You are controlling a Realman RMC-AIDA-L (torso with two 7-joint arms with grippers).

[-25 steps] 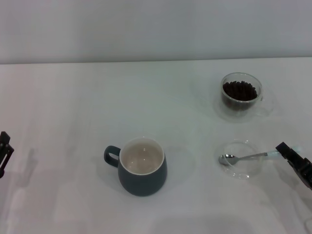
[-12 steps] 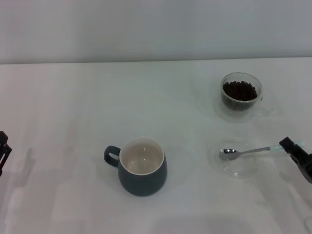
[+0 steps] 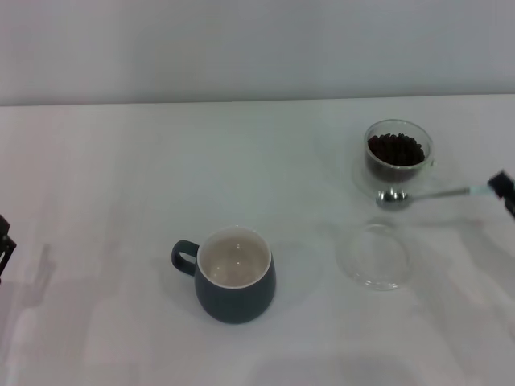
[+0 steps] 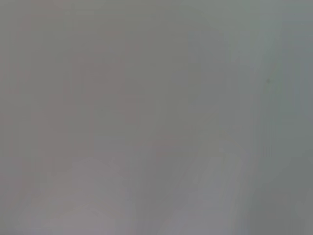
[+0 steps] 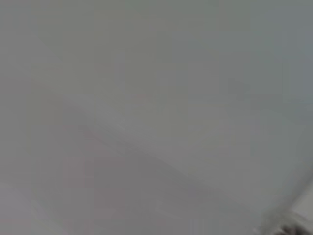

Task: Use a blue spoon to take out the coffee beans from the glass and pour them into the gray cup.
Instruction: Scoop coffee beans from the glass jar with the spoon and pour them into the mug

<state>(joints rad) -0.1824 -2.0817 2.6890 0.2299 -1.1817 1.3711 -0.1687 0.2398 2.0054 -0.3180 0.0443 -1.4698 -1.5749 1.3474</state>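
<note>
Near the desk's right edge, the right gripper point(image 3: 500, 186) is pinching the spoon point(image 3: 430, 194) by its handle tip, bowl beside the glass point(image 3: 398, 158); light, slippery, likely swinging.

The bench point(image 3: 121, 177) is plain white with no pattern, under a pale grey wall point(image 3: 241, 48). The gray cup point(image 3: 234, 281) is dark blue-grey outside and cream-white inside. The coffee beans point(image 3: 395, 149) are dark brown, nearly black, inside the clear glass point(image 3: 397, 153). The blue spoon point(image 3: 430, 194) has a shiny silver bowl and neck and a pale light-blue handle. The saucer point(image 3: 374, 256) is clear and colourless. The right pincer point(image 3: 503, 188) and the left pincer point(image 3: 5, 241) are black.
</note>
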